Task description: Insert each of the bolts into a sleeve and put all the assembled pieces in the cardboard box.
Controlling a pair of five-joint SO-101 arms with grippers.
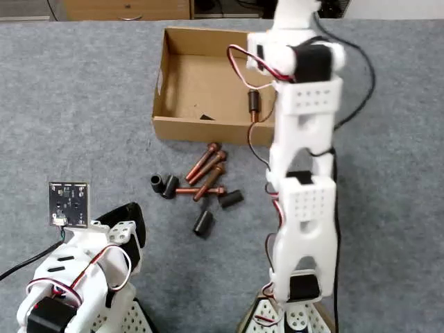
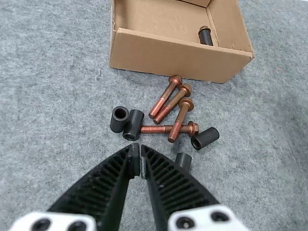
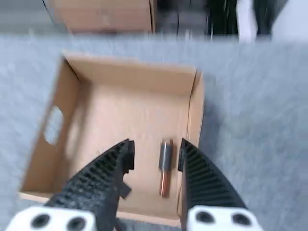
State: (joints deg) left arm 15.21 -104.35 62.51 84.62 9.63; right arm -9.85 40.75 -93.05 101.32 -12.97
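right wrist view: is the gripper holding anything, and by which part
Nothing. The right gripper is open over the cardboard box; the sleeved bolt is on the box floor below its jaws, touching neither.

Loose bolts (image 1: pixel 201 163) and sleeves (image 1: pixel 202 222) near the cardboard box (image 1: pixel 201 130)

Copper bolts (image 2: pixel 166 97), black sleeves (image 2: pixel 119 119), brown cardboard box (image 2: pixel 173 53), grey carpet (image 2: pixel 53 96).
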